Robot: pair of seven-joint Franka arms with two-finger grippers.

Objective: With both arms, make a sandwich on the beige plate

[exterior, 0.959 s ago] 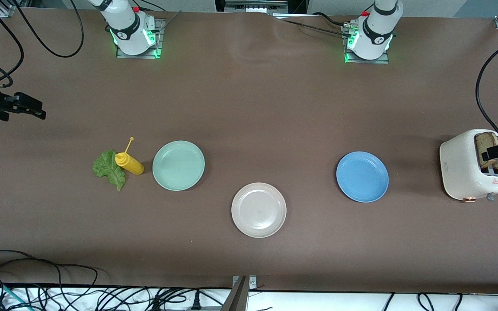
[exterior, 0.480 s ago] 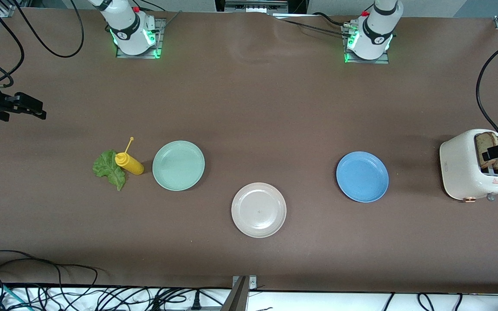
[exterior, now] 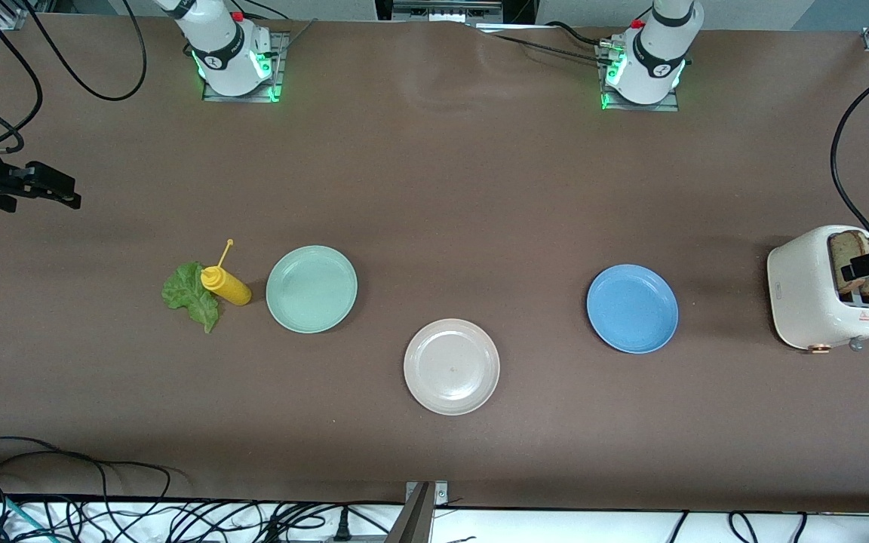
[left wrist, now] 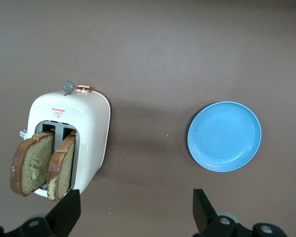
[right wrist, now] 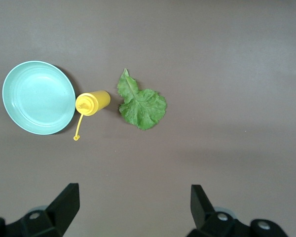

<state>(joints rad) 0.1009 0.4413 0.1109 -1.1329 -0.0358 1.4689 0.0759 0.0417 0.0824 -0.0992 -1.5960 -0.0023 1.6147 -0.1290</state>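
A mint green plate (exterior: pixel 311 289) sits beside a yellow squeeze bottle (exterior: pixel 226 286) (upright); blue plate (exterior: pixel 632 308) near a white toaster (exterior: pixel 819 294).

Three plates (exterior: pixel 451 366), two bread slices (left wrist: pixel 32 163), one toaster (exterior: pixel 808 290), one lettuce leaf (exterior: pixel 189 293).

The beige plate (exterior: pixel 451 366) is round, plain and bare, flat on the table, well apart from both grippers. Two brown bread slices (left wrist: pixel 42 165) stand upright in the toaster (left wrist: pixel 84 126), below the wide-open left gripper (left wrist: pixel 135 217). The ruffled green lettuce leaf (right wrist: pixel 140 105) lies flat below the wide-open right gripper (right wrist: pixel 133 212).
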